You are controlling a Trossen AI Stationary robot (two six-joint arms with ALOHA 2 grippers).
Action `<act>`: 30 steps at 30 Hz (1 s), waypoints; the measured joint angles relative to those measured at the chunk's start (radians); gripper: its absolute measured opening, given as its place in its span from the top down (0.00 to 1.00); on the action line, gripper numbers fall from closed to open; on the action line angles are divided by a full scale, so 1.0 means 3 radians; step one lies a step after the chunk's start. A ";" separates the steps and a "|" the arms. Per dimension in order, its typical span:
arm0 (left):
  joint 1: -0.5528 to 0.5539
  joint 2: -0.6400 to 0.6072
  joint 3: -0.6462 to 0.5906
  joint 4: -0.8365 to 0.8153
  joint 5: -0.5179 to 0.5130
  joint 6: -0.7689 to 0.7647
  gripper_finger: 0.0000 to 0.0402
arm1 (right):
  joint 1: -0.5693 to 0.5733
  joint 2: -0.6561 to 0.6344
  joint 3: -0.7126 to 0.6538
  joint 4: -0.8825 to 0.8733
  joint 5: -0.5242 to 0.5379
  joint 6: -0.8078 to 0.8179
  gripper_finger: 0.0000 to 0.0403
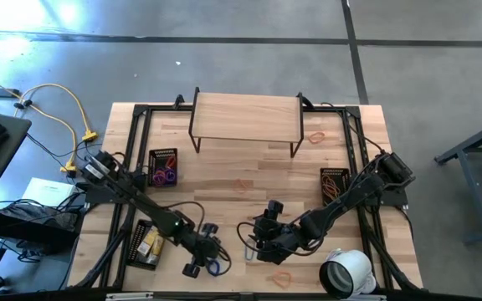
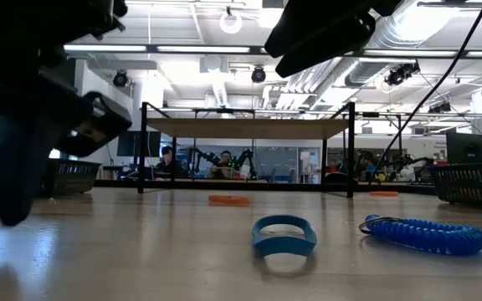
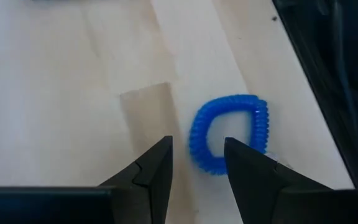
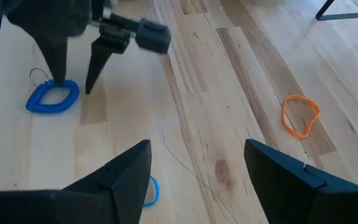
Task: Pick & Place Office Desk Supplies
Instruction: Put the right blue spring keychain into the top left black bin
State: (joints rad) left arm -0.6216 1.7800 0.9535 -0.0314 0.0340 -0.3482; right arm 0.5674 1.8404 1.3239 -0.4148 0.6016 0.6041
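Between the open left pincer's (image 3: 197,165) fingertips, blue coil loop (image 3: 230,132).

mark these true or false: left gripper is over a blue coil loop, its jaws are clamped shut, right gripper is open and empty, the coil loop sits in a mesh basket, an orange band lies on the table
1. The left gripper is over the blue coil loop. True.
2. Its jaws are clamped shut. False: they stand apart, straddling one side of the loop.
3. The right gripper is open and empty. True.
4. The coil loop sits in a mesh basket. False: it lies on the bare table.
5. An orange band lies on the table. True.
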 joint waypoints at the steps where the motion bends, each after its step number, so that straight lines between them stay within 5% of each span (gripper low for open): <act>1: 0.0001 0.0026 0.0000 0.0040 0.0030 0.0000 0.65 | 0.0000 0.0000 0.0000 0.0001 0.0004 0.0000 0.39; 11: -0.0010 0.0199 0.0006 0.0206 0.0059 0.0040 0.68 | 0.0000 0.0000 0.0000 0.0001 0.0002 0.0003 0.39; 21: 0.0023 0.0220 -0.0039 0.0204 0.0212 -0.0140 0.96 | 0.0000 0.0000 0.0000 0.0024 -0.0008 0.0015 0.39; 30: 0.0013 0.0163 -0.0051 0.0138 0.0288 -0.0141 0.99 | 0.0000 0.0000 0.0000 0.0011 -0.0008 0.0011 0.39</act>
State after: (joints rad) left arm -0.6177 1.8290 0.9382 0.0099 0.1204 -0.3904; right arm 0.5674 1.8404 1.3239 -0.4117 0.5991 0.6075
